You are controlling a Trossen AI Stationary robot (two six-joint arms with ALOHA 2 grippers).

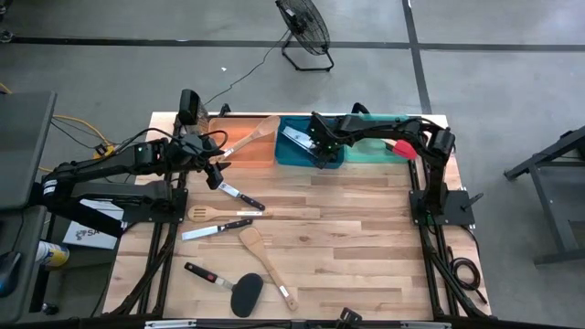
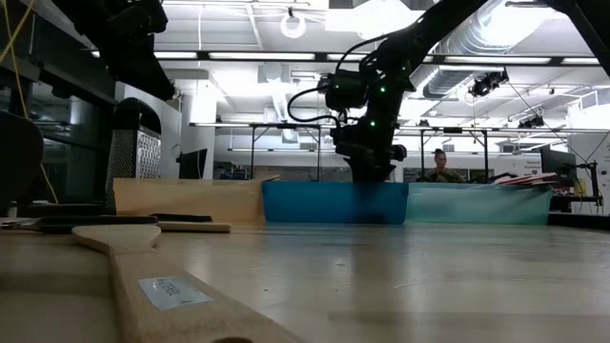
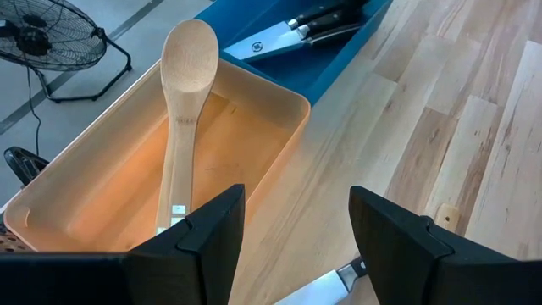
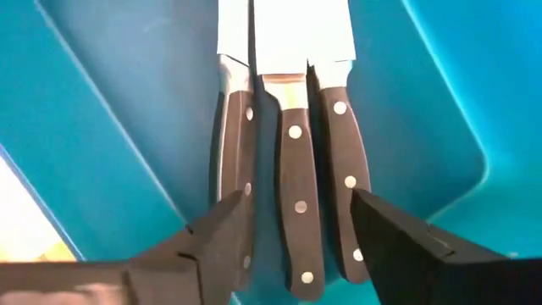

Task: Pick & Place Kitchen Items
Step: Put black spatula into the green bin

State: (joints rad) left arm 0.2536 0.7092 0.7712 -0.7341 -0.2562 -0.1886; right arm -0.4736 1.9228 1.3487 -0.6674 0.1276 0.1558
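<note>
While my right gripper (image 1: pixel 322 157) hung low inside the blue bin (image 1: pixel 294 151), its fingers (image 4: pixel 398 246) stood spread with nothing between them. Just beyond them three black-handled knives (image 4: pixel 292 169) lay side by side on the bin floor, their riveted handles close together and their blades pointing the same way. From table height, that arm came down from above into the blue bin, which stood between the orange bin (image 2: pixel 186 200) and the green bin (image 2: pixel 477 203).

My left gripper (image 1: pixel 212 174) hovered over the table beside the orange bin's near corner, fingers (image 3: pixel 203 246) parted and empty. A pale wooden spoon (image 3: pixel 182 110) rested in the orange bin, its bowl leaning up over the far rim. A red-headed turner (image 1: pixel 402 148) lay in the green bin.

On the bare wooden table (image 1: pixel 366 238) lay a knife (image 1: pixel 239 196) just below my left gripper, then a wooden fork (image 1: pixel 218 214), a second knife (image 1: pixel 216 228), a wooden spatula (image 1: pixel 267 265) and a black-headed turner (image 1: pixel 248 294), all spread apart toward the front edge.
</note>
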